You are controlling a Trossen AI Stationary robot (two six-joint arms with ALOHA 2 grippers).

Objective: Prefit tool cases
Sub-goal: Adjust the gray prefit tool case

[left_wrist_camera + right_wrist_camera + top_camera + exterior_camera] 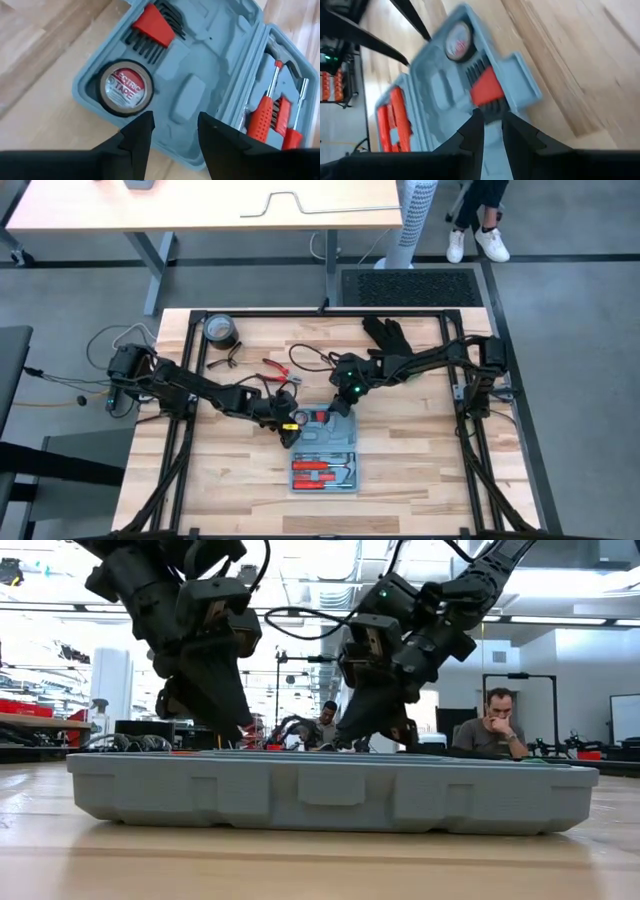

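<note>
The blue-grey tool case (324, 448) lies open and flat on the wooden table. Its near half (324, 471) holds red-handled tools (265, 117). Its far half (195, 75) holds a roll of electric tape (124, 89) and a red holder of hex keys (153, 24). My left gripper (175, 131) hovers open over the far half, at its left side (291, 428). My right gripper (491, 128) stands over the case's far edge (346, 402), just right of the red hex-key holder (487, 92). Its fingers are a narrow gap apart with nothing between them.
A dark tape roll (220, 331) lies at the table's far left and a black glove (388, 335) at the far right. Red-handled pliers (277, 369) and cables lie behind the case. A seated person (497, 732) shows in the room beyond the table.
</note>
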